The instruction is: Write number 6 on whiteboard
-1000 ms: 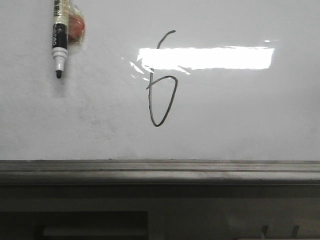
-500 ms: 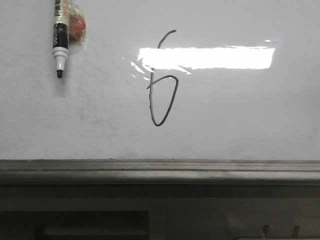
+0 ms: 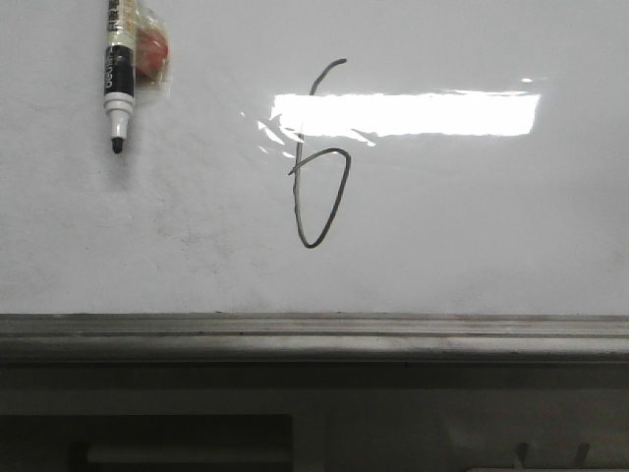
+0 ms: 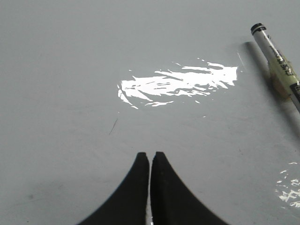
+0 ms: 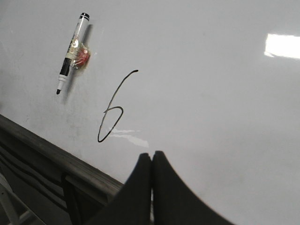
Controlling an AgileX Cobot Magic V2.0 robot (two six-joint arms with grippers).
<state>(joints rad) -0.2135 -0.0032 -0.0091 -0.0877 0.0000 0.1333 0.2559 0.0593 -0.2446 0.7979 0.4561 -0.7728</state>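
On whiteboard (image 3: 472,226): number 6 (image 3: 319,162) complete, long axis upright; marker (image 5: 70,54) beyond it. My right hand (image 5: 152,157) nearer; both hands pressed together, empty.

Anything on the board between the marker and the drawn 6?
Yes: in the front view, a red thing in clear wrap against the marker and bare glossy white whiteboard with faint smudges separate the black-and-white uncapped marker from the thin dark hand-drawn number 6.

Prob. office/classrm: big whiteboard (image 3: 472,226) w/ grey rail (image 3: 314,339), marker (image 3: 118,84).
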